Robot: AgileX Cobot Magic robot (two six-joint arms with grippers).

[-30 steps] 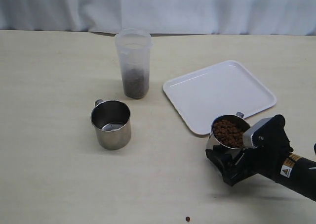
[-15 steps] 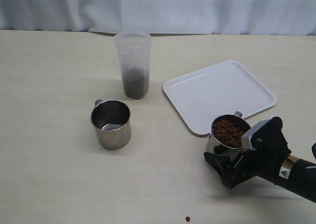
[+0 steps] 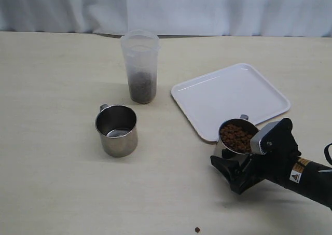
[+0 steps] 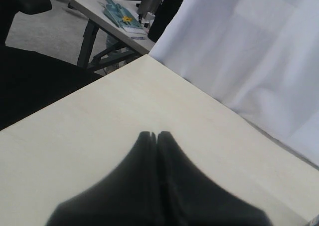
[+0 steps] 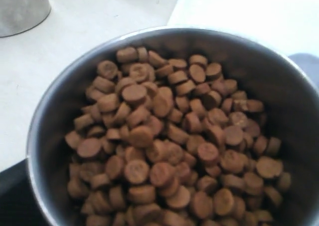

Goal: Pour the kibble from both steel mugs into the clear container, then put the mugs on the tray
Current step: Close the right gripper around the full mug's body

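Note:
One steel mug [image 3: 224, 149] filled with brown kibble [image 3: 236, 137] stands on the table at the tray's near edge, with my right gripper [image 3: 238, 153] part open around its wall. Up close in the right wrist view the mug's rim [image 5: 60, 86] rings the kibble [image 5: 169, 151]. The other steel mug [image 3: 116, 131] stands upright without kibble left of centre. The clear container [image 3: 140, 64] stands behind it, with kibble [image 3: 142, 87] in its bottom. The white tray [image 3: 231, 97] lies bare at the right. My left gripper [image 4: 157, 134] is shut on nothing over a table corner, outside the exterior view.
A single stray pellet [image 3: 197, 229] lies near the table's front edge. White curtain [image 3: 207, 7] hangs behind the table. The left wrist view shows the table's corner [image 4: 145, 56], with a drop to the floor and another bench [image 4: 114, 16] beyond it.
My right gripper has pushed the full mug a little to the left and toward the tray's near edge. The other mug, container and tray have not moved.

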